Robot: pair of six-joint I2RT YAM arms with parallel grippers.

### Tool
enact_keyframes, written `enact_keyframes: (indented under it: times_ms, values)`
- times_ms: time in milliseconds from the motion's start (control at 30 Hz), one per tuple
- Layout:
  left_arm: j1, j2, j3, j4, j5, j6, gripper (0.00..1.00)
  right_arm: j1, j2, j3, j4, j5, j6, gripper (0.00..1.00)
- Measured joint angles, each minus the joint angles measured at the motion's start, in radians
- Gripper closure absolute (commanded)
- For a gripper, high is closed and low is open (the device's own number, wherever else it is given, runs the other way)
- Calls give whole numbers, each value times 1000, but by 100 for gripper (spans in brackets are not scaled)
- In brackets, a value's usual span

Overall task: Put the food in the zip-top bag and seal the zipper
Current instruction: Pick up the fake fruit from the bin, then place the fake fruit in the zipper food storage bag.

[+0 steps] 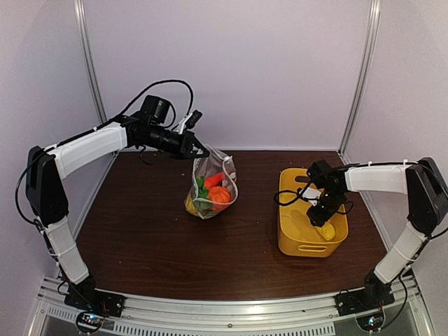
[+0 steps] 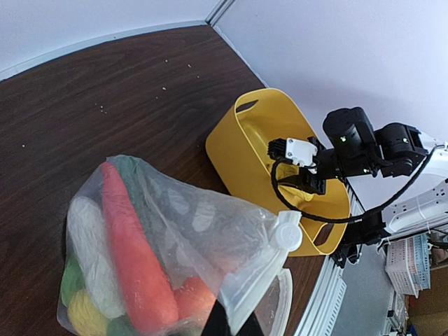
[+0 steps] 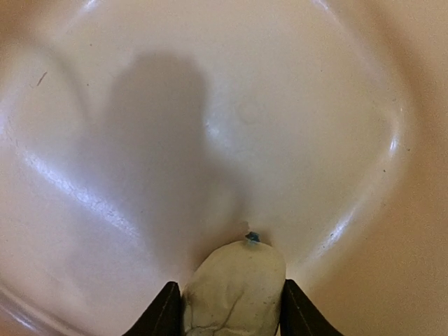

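Two grips — left tool (image 1: 201,151) pinches zip-top bag (image 1: 213,186) rim; right tool (image 3: 232,311) closes on food piece (image 3: 235,280).

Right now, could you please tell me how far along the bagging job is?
Done: several vegetables sit inside the bag, which the left gripper holds up by its mouth. In hand: the right gripper is closing on one piece in the basket, apparently the last. Left: drop it in, then run the zipper shut; the mouth looks open.
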Motion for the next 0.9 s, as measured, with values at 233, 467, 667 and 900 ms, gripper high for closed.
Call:
enact_keyframes:
  times_ms: [233, 467, 667, 900]
  values:
    - [0, 0, 0, 0, 0, 0, 100, -1, 3, 15, -1, -44, 1, 70]
    - [0, 0, 0, 0, 0, 0, 100, -1, -53, 38, -39, -71, -11, 73]
    - [0, 0, 0, 0, 0, 0, 100, -1, -156, 146, -53, -99, -51, 73]
    - [0, 0, 0, 0, 0, 0, 100, -1, -244, 277, -35, -237, -85, 72]
